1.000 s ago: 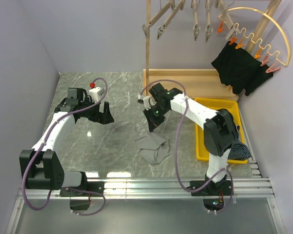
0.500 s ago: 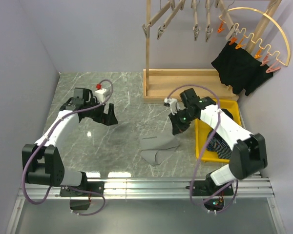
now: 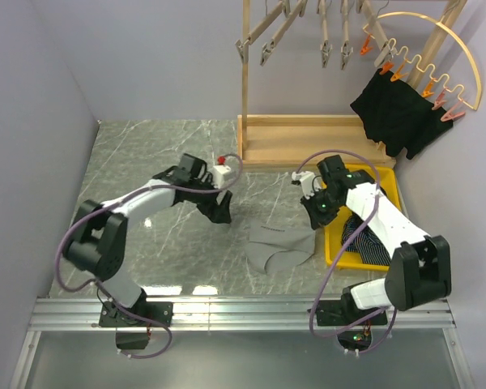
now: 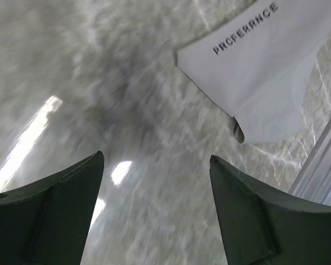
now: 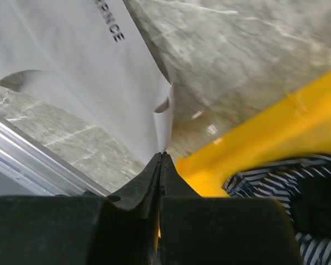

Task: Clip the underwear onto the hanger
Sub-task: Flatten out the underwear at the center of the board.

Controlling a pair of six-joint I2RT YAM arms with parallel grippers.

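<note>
Grey underwear [image 3: 279, 245] lies spread on the marble table; its waistband lettering shows in the left wrist view [image 4: 254, 61] and the right wrist view [image 5: 94, 72]. My right gripper [image 3: 316, 217] is shut on the underwear's right edge [image 5: 161, 153], right beside the yellow bin. My left gripper [image 3: 220, 212] is open and empty, just left of the underwear and low over the table [image 4: 154, 165]. The curved wooden hanger [image 3: 437, 49] with orange clips hangs at the top right and holds black underwear [image 3: 397, 113].
A yellow bin [image 3: 336, 243] at the right holds striped clothes [image 3: 371, 243]. A wooden rack base [image 3: 308, 138] with an upright post [image 3: 245, 81] stands behind. Wooden clip hangers [image 3: 308, 28] hang above. A metal rail [image 3: 227, 312] runs along the near edge.
My right gripper has dragged the grey underwear to the right, toward the yellow bin. My left gripper has swept right across the table to the underwear's left side.
</note>
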